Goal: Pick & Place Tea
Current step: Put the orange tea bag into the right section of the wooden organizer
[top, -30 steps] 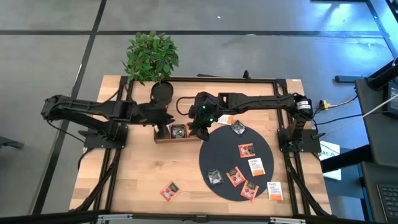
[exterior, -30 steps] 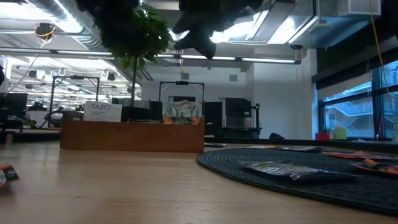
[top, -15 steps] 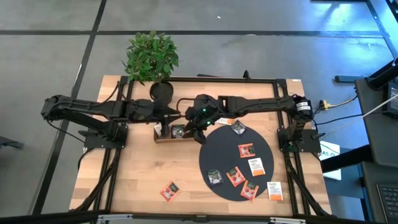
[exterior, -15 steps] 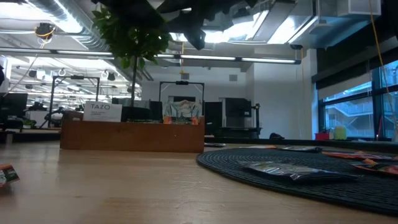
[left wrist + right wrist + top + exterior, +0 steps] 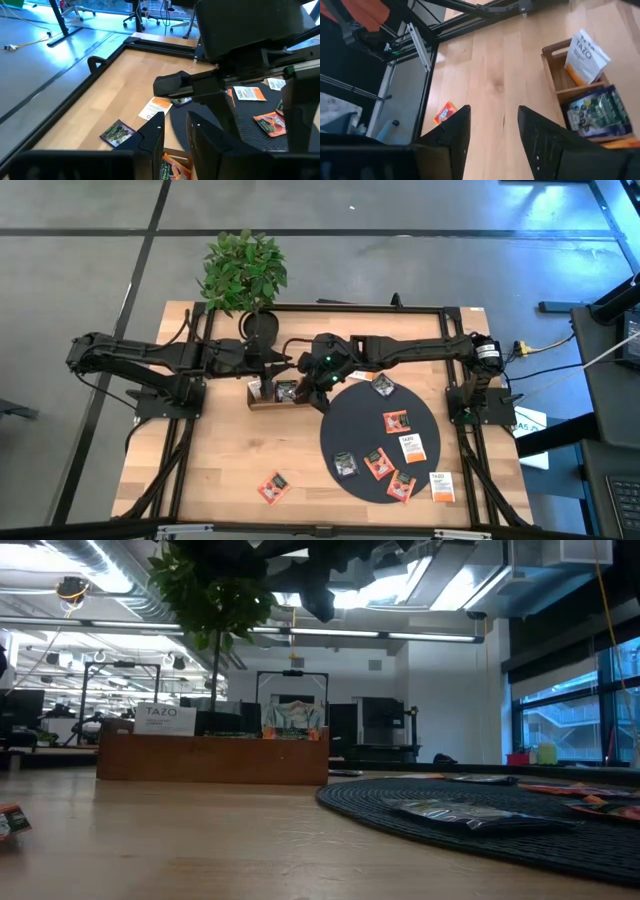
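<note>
The tea is small square sachets. A white one (image 5: 585, 55) stands upright in an end compartment of the wooden tray (image 5: 265, 402), a dark one (image 5: 597, 112) is in the middle compartment and an orange one (image 5: 172, 167) is in another. Several more lie flat on the black round mat (image 5: 370, 430), and a red-orange one (image 5: 272, 486) lies on the table near the front. My left gripper (image 5: 175, 135) hangs open above the tray's far side, nearly level. My right gripper (image 5: 492, 135) is open above the tray's right end, slanting down. Neither holds anything.
A potted plant (image 5: 245, 275) stands at the table's far edge behind the tray. A white sachet (image 5: 441, 486) lies at the mat's near right rim and another (image 5: 157, 107) lies on the wood beyond the tray. There is bare wood left of and in front of the tray.
My left gripper has risen a little from over the tray's left compartment and tipped up from a slant to nearly level. The white sachet in that compartment now shows in the high view. My right gripper has tipped up slightly.
</note>
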Robot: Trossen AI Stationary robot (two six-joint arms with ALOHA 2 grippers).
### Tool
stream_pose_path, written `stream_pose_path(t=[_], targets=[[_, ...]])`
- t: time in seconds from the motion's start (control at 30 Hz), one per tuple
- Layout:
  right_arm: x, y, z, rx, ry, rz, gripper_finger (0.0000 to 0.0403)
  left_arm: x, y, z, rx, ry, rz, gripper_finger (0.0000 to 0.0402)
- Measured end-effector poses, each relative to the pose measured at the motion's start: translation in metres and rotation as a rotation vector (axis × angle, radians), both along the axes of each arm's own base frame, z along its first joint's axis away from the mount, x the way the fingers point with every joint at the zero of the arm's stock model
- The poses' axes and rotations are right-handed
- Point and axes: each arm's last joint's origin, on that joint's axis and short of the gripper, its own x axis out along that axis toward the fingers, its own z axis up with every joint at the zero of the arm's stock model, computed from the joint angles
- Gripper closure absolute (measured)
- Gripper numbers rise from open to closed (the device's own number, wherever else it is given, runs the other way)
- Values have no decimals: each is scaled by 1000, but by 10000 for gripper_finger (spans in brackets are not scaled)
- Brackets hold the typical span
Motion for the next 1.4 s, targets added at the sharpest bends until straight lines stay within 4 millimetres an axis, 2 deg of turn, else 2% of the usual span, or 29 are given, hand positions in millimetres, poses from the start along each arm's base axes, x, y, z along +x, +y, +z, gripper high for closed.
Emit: stream_pose_path(t=[0.27,0.5,0.67,0.83,1.07,1.23,1.4], targets=[[0,8,0,-4,-1,21,237,0,-7,0,-24,-4,-45,320],[-1,20,-1,-22,-1,63,237,-3,-41,0,-56,-7,-171,324],[-2,32,-1,-83,-34,136,237,-6,-70,-6,-87,5,-188,321],[-1,42,0,-131,-63,140,237,-3,-106,-25,-188,67,-238,321],[-1,51,1,-151,-73,130,237,-4,-159,-66,-387,227,-248,324],[-2,57,1,-140,-70,142,237,-7,-188,-93,-491,312,-202,324],[-1,65,-2,-85,-43,125,237,-5,-210,-102,-523,353,-204,320]])
